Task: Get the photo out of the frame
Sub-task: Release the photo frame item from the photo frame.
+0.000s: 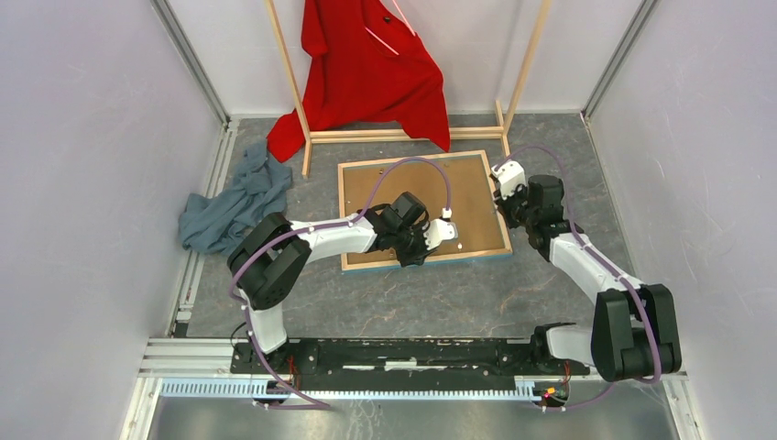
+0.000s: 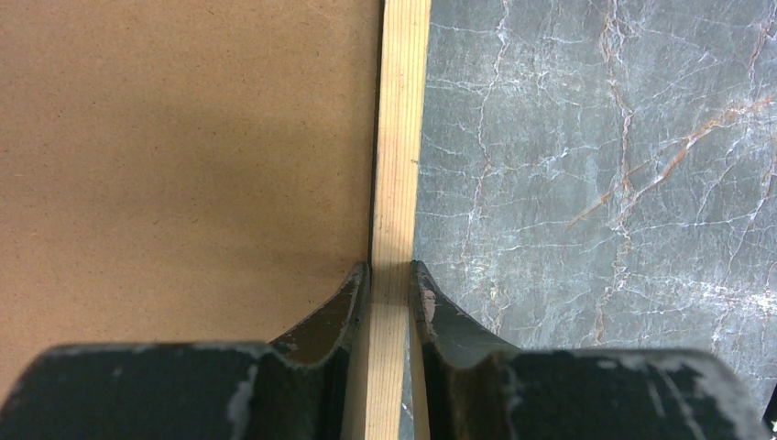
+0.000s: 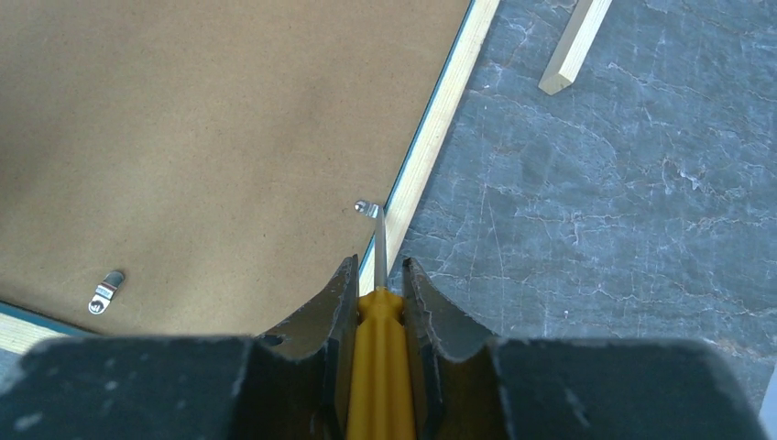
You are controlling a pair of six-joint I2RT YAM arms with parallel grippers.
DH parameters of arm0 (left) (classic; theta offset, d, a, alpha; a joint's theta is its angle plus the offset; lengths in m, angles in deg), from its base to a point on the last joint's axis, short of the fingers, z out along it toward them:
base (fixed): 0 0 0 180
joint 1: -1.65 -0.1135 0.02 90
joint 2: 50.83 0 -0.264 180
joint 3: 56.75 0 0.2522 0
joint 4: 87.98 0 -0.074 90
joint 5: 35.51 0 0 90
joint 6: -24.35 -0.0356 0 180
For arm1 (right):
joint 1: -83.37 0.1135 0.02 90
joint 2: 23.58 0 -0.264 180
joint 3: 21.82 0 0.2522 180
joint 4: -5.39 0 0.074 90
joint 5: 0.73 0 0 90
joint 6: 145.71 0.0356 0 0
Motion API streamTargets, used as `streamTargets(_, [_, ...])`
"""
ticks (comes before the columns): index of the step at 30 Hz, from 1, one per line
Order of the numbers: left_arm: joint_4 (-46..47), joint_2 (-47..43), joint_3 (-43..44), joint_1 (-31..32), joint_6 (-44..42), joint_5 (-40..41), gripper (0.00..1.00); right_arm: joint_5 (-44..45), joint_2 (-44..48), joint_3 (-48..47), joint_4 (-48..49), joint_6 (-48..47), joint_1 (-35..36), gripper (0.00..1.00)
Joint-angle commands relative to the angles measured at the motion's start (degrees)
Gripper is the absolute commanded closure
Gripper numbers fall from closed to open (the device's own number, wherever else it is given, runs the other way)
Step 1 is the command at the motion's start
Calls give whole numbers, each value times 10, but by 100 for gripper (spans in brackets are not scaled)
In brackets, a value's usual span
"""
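With the frame (image 1: 341, 215) lying face down on the table (image 1: 440, 302), backing board (image 1: 472, 197) in place and the photo hidden beneath, the left gripper (image 2: 392, 275) pinches its wooden edge and the right gripper (image 3: 378, 270) clamps a yellow screwdriver (image 3: 377, 367) at a retaining tab (image 3: 366, 209): extraction appears barely begun.

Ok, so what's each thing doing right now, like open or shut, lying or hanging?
frame: lying face down, back board in place.
left gripper: shut on the frame's wooden edge.
right gripper: shut on the screwdriver.
screwdriver: tip at a metal clip.
red shirt: hanging on the rack.
blue cloth: crumpled on the table.
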Motion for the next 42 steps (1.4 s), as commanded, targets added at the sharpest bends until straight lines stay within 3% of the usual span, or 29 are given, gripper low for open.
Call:
streamTargets(1, [-11, 43, -8, 2, 20, 13, 82, 28, -6, -3, 37, 7, 8, 100])
streamTargets(10, [-11, 44, -8, 1, 20, 12, 82, 44, -16, -9, 32, -1, 20, 100])
streamTargets(26, [-11, 54, -4, 1, 27, 16, 83, 57, -45, -62, -70, -37, 35, 100])
streamTargets(42, [-8, 55, -4, 0, 30, 16, 85, 68, -41, -65, -78, -44, 34, 100])
